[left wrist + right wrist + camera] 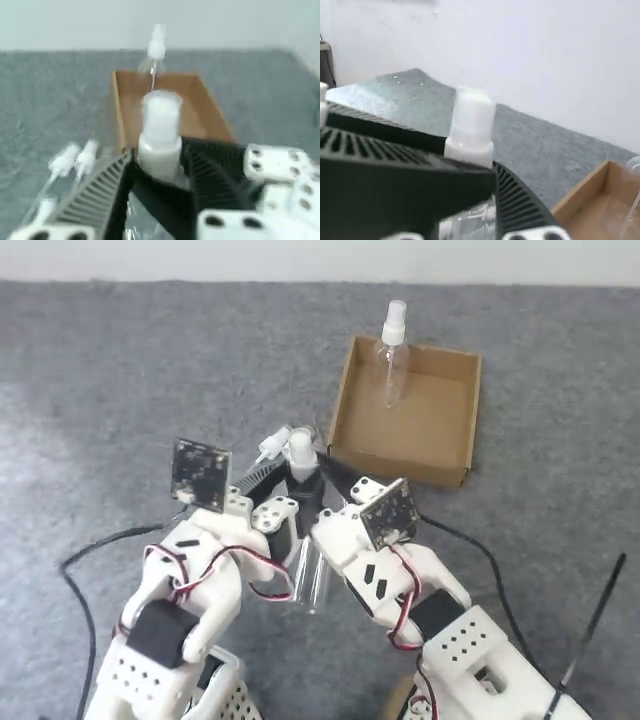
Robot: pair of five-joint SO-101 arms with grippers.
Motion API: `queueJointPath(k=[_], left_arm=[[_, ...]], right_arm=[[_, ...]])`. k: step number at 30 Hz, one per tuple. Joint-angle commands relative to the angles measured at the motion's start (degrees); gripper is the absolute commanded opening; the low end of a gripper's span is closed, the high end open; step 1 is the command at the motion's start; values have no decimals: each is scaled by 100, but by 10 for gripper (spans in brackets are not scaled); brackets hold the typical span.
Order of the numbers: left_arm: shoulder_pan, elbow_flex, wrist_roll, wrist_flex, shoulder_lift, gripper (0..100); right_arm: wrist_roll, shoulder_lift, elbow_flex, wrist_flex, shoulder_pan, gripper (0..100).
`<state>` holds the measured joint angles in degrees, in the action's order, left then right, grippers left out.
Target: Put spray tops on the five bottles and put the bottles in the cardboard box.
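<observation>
High view: left end effector [283, 480] is opening and right end effector [322, 480] clamps the bottle [309, 575] at its neck; likely light, slick plastic, so hold there gently.

the spray top [301, 448] is showing smooth white plastic, the cardboard box [440, 425] matt card, the carpet [110, 370] rough pile.

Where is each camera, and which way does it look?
High view: overhead, looking down on the table, cardboard box, left arm and right arm.
Left wrist view: on the left arm, facing the box past the left gripper.
Right wrist view: on the right arm, facing the white wall over the right gripper.
Shared: all three show the spray top on the held bottle.
</observation>
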<state>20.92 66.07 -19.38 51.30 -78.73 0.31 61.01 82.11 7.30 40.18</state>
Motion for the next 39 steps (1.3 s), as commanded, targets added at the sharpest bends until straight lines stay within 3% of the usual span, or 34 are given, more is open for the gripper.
queueJointPath(k=[1,11,23,31,39], left_arm=[[9,-48,123,-26,-70,241],[-1143,-629,88,-9,-70,301],[-1152,-804,114,9,-123,301],[-1380,-1051,123,791,-1574,299],[-2558,84,123,237,-2145,298]], right_arm=[[-53,242,-158,198,-84,6],[-26,189,-202,-136,-92,6],[-18,180,-202,-171,-101,6],[-18,180,-290,-233,-453,6],[-62,233,-1371,-1833,-1209,6]])
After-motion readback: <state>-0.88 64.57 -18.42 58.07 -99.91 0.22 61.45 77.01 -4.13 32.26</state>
